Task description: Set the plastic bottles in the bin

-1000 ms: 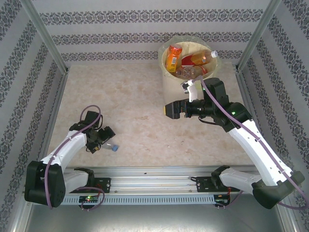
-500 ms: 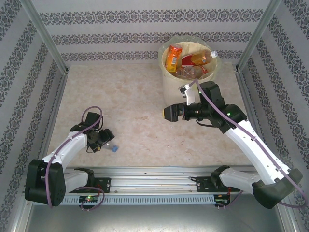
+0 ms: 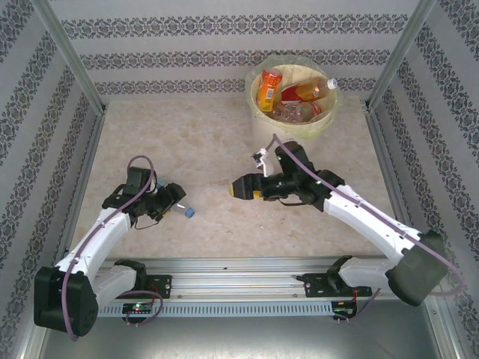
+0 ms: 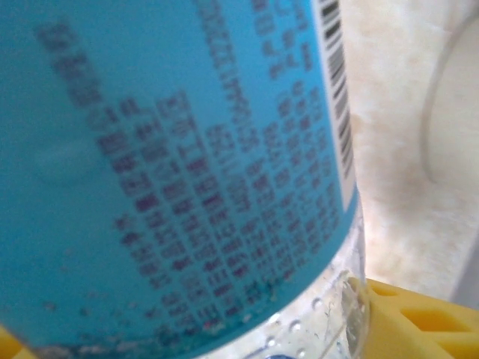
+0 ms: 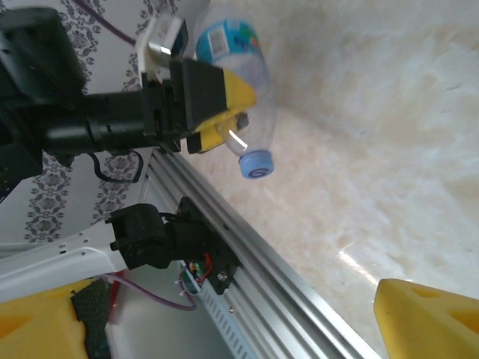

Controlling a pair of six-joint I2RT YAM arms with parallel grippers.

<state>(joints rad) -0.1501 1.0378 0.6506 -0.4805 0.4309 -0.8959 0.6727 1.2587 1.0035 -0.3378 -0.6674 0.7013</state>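
The left gripper (image 3: 168, 200) clamps the blue-labelled plastic bottle (image 5: 233, 46) near its capped end at the near left of the table (image 3: 209, 134), a probably light, thin-walled, slippery thing better squeezed gently mid-label, while the right gripper (image 3: 239, 187) hangs spread and empty mid-table, nearer the bin (image 3: 262, 129).

Bright, even light, soft shadows; the bottle (image 4: 165, 172) blurs in the left wrist view.

Striped, damask-patterned walls (image 3: 224, 56) stand behind and beside the beige marbled tabletop (image 3: 202, 142); an aluminium rail (image 3: 247, 263) edges its near side.
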